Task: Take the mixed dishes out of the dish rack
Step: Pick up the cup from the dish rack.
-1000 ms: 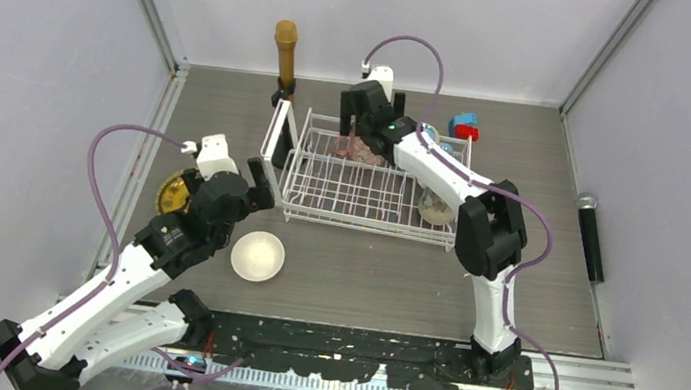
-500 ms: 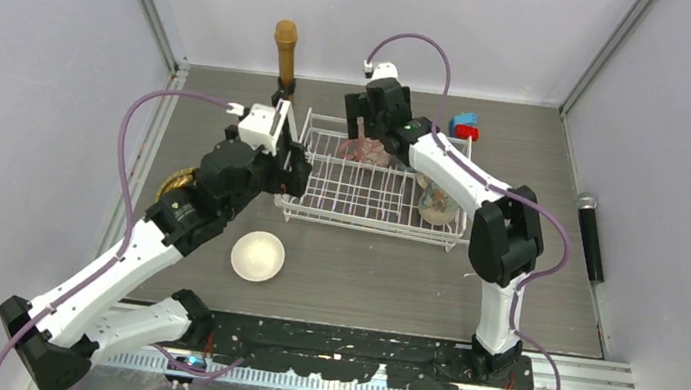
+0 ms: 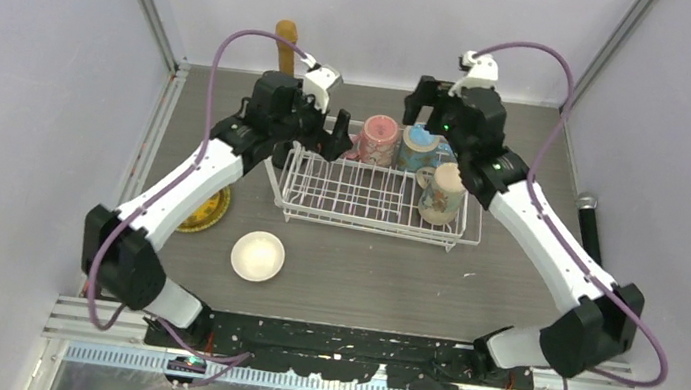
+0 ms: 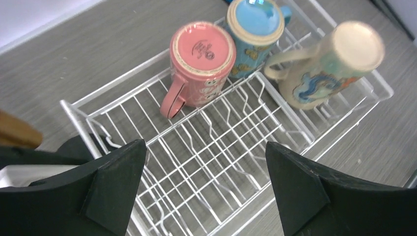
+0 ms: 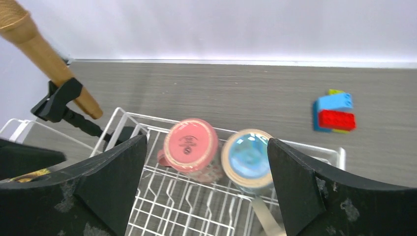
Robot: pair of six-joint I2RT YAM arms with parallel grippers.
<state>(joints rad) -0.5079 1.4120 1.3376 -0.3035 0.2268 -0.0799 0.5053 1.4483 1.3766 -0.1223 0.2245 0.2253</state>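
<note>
The white wire dish rack (image 3: 361,197) holds three upturned mugs at its far end: pink (image 3: 379,142), blue (image 3: 418,147) and a tilted cream patterned one (image 3: 441,192). On the table to the rack's left lie a white bowl (image 3: 258,255) and a yellow plate (image 3: 205,212). My left gripper (image 3: 312,148) hovers open over the rack's far left end. In its wrist view the left gripper (image 4: 204,147) is above bare rack wires (image 4: 295,128), short of the pink mug (image 4: 201,51). My right gripper (image 5: 206,142) hangs open above the pink mug (image 5: 189,142) and the blue mug (image 5: 246,155).
A brown microphone-shaped stick (image 3: 285,46) stands on a black clamp behind the rack's far left corner. A blue-and-red block (image 5: 334,110) lies beyond the rack. A black microphone (image 3: 591,232) lies along the right wall. Walls close in on three sides.
The left arm swung from beside the plate and bowl up over the rack's far left end. The right arm rose out of the rack, uncovering the mugs. Both grippers stayed open.
</note>
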